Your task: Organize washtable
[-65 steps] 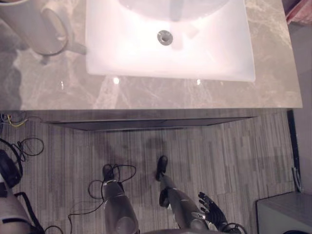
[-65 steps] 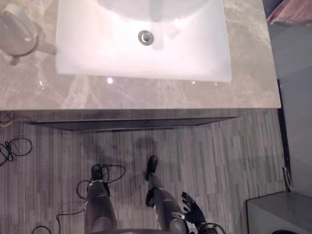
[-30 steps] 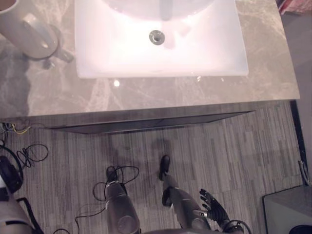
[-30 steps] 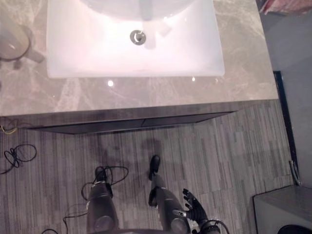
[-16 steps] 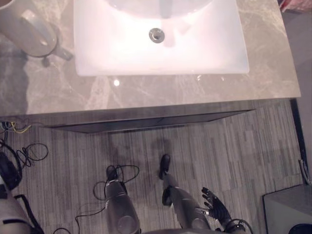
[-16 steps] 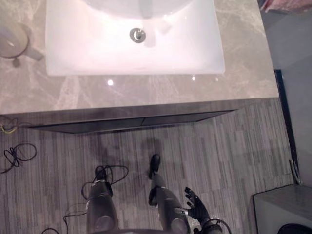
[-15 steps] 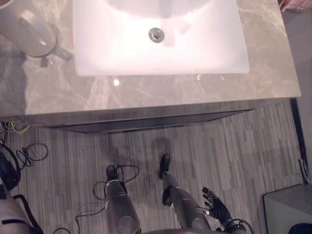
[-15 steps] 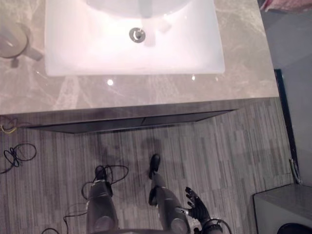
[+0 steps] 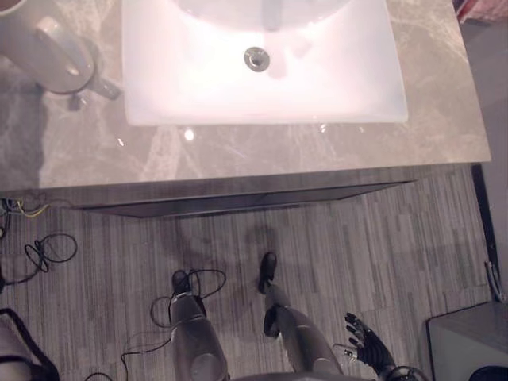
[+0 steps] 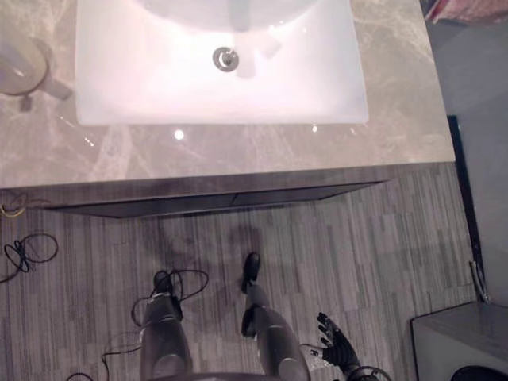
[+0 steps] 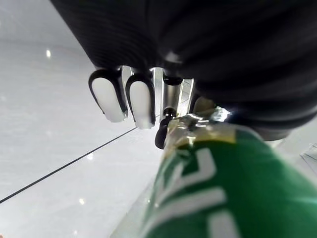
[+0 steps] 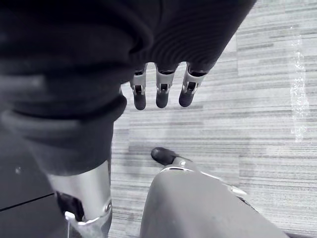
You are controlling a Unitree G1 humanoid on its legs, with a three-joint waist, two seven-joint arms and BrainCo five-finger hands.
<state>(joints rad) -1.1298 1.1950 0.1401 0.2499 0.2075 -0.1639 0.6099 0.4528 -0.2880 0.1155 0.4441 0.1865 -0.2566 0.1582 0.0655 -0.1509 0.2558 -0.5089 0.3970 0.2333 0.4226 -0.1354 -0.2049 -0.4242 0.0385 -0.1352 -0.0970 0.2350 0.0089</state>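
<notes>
The washtable [image 9: 238, 155] is a grey marble counter with a white rectangular sink [image 9: 159, 95] sunk into it, its drain [image 9: 255, 58] near the middle. A white jug-like vessel with a handle [image 9: 49, 49] stands on the counter at the far left. In the left wrist view my left hand [image 11: 141, 101] is shut on a green tube with white lettering and a crinkled end [image 11: 223, 183], its fingers curled over the end. My right hand [image 9: 365, 347] hangs low beside the right leg over the floor, with its fingers [image 12: 160, 93] straight, open and holding nothing.
A dark drawer front [image 9: 238, 202] runs under the counter's near edge. A grey box [image 9: 468, 349] stands on the floor at the lower right. A reddish cloth [image 9: 480, 8] shows past the counter's far right corner. Grey plank flooring [image 9: 357, 254] lies between me and the washtable.
My right hand has slipped a little to the right. My left arm has drawn further out of the lower left corner. The whole view has shifted slightly.
</notes>
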